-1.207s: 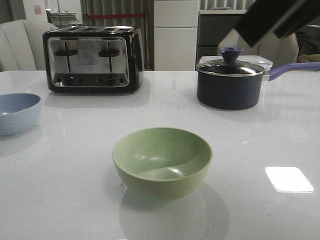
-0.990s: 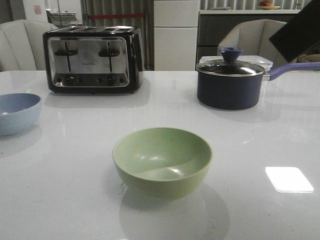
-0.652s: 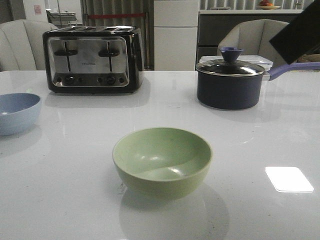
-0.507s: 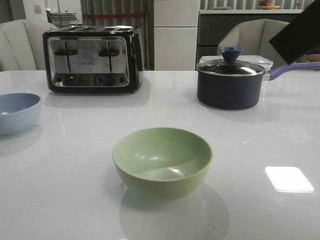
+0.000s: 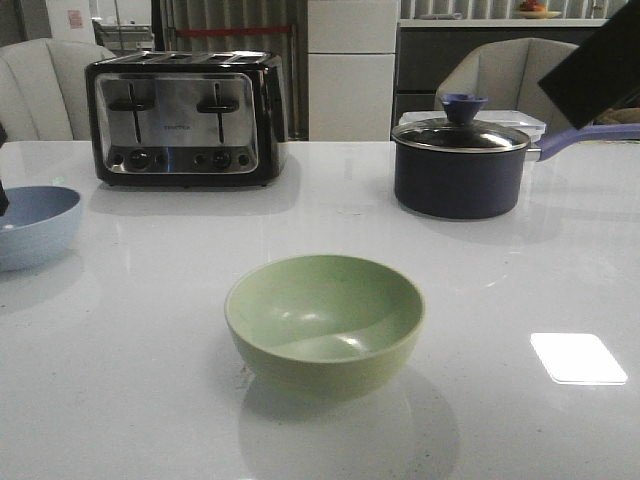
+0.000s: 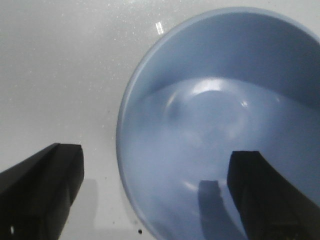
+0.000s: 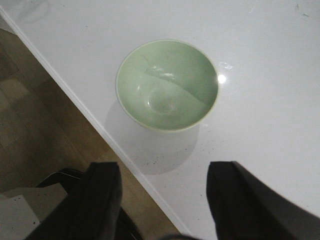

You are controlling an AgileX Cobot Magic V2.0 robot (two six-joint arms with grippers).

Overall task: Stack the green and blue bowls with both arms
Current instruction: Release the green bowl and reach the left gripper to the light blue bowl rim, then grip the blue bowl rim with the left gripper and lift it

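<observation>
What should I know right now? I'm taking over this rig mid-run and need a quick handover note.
Left end effector: open, straddling the blue bowl's rim, not closed on it.
Right end effector: open, empty, raised high to the right of the green bowl.
Blue bowl sits at the table's left edge; green bowl in the middle near the front.
Done: nothing grasped or stacked.
Left: grasp, lift, stack.

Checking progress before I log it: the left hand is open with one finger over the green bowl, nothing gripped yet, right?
Not quite: it is the blue bowl. The left wrist view shows the open left hand straddling its rim, gripping nothing.
</observation>
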